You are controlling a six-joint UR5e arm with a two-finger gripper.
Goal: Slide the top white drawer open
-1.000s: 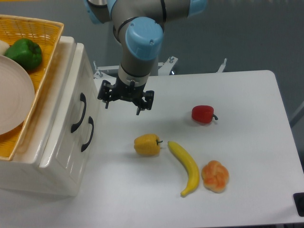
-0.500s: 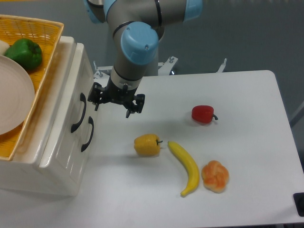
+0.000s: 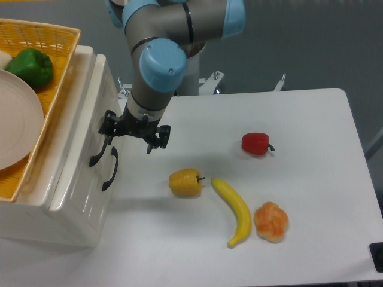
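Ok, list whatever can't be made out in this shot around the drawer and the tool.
- Top white drawer: handle's upper end hidden behind the tool; contact unclear.
- Yellow wicker basket, plate: cut off by left edge.

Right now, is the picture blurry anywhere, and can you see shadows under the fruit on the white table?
In the camera view everything looks sharp, even the black two-finger gripper; soft grey shadows lie left of the yellow bell pepper and beside the long yellow banana; the glossy white cabinet shows a mild shine, with no harsh glare.
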